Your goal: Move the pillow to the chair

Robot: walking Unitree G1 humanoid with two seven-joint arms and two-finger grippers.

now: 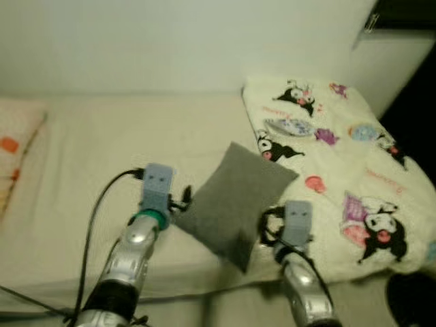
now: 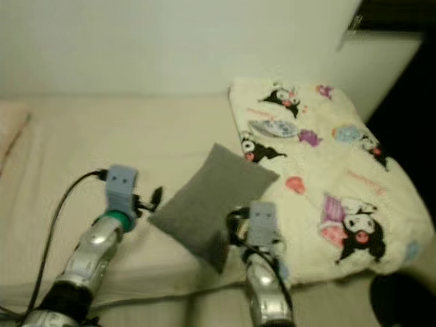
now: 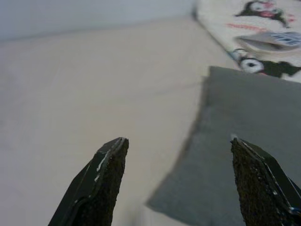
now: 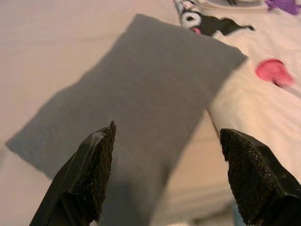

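Note:
A grey square pillow (image 1: 231, 201) lies on the cream bed (image 1: 116, 150), one corner resting on the cartoon-print blanket (image 1: 340, 157). My left gripper (image 3: 176, 181) is open beside the pillow's left corner, one finger over the bedsheet and the other over the pillow's (image 3: 244, 132) edge. My right gripper (image 4: 167, 172) is open at the pillow's (image 4: 155, 89) near right side, one finger above the grey fabric and the other past its edge. Neither gripper holds anything.
A white wall runs behind the bed. A patterned pillow (image 1: 13, 153) lies at the far left of the bed. A white cabinet (image 1: 395, 61) stands at the back right, with dark floor (image 1: 419, 136) beside it. The bed's front edge is just below my arms.

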